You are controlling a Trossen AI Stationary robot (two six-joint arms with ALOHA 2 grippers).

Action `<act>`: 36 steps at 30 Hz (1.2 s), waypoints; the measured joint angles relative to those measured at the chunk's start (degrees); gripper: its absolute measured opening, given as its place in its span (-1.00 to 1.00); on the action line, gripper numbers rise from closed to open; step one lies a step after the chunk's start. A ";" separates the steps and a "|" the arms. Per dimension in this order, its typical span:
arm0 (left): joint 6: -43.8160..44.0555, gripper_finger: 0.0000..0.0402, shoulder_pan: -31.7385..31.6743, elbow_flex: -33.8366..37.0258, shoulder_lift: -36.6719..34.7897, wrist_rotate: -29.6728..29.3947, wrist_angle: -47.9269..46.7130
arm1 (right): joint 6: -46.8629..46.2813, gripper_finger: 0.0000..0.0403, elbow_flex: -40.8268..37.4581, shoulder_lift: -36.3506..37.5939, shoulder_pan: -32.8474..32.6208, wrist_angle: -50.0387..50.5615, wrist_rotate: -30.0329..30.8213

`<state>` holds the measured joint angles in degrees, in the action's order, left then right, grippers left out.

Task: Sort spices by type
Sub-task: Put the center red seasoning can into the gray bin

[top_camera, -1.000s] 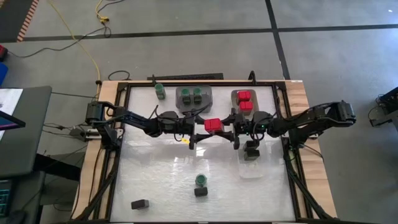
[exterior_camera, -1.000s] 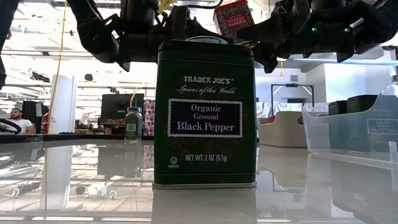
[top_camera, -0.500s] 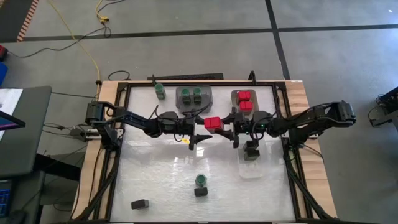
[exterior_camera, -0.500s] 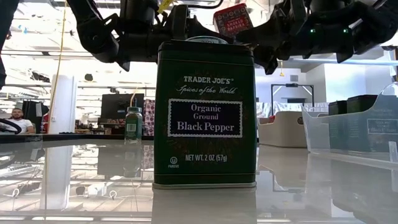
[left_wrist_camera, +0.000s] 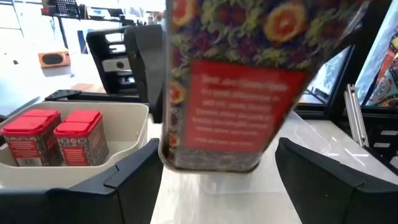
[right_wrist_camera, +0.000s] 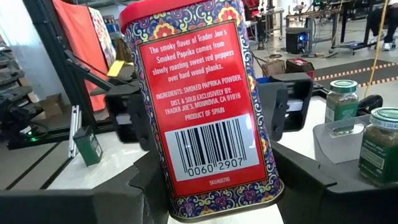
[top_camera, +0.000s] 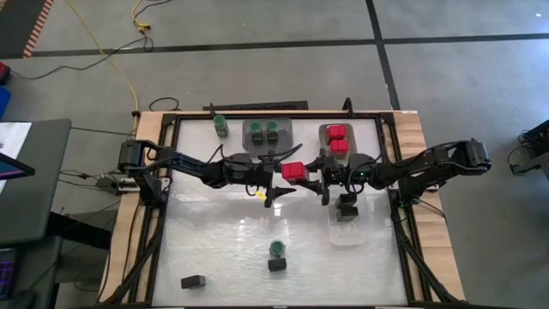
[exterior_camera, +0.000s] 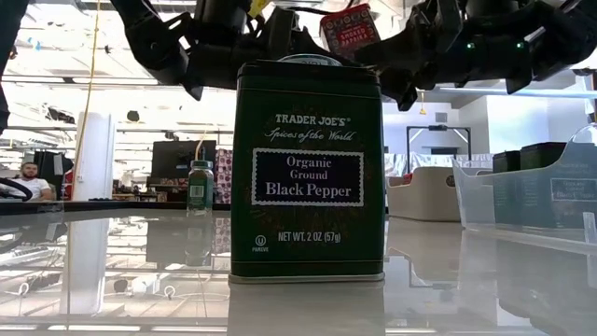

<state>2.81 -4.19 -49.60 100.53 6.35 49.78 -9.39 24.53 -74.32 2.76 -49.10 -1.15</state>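
Paprika tin (right_wrist_camera: 198, 112) clamped in my right tool (top_camera: 324, 179), held above worktop (top_camera: 223, 240) mid-centre, likely mid-handover. My left tool (top_camera: 276, 183) just beside tin, fingers (left_wrist_camera: 130, 180) apart, flanking it without contact. Both arms stretched inward, level. Beyond: tray (top_camera: 322, 137) with two red tins, probable destination.

We see a dark green rectangular black-pepper tin (exterior_camera: 309, 170) standing upright close before us on the glossy table (exterior_camera: 121, 280); a red-topped patterned tin (exterior_camera: 347, 28) hangs above it.
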 joint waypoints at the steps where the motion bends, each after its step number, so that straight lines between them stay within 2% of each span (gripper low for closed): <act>1: 0.02 0.47 0.00 0.00 0.00 -0.02 0.03 | 0.00 0.21 0.00 0.00 0.00 0.02 -0.01; 13: 0.02 0.30 -0.02 -0.07 0.00 -0.09 1.63 | -0.07 0.21 0.00 0.00 -0.12 0.50 -0.02; 22: 0.34 0.04 -0.02 -0.07 0.00 -0.09 1.65 | 0.22 0.21 0.00 0.00 -0.15 0.72 -0.26; 36: 0.07 0.06 -0.02 -0.07 0.00 -0.09 0.64 | 0.00 0.25 0.00 0.00 -0.13 1.61 -0.24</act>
<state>2.87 -4.21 -49.67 100.53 6.26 50.41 -9.39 24.53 -74.32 2.63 -47.49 -1.39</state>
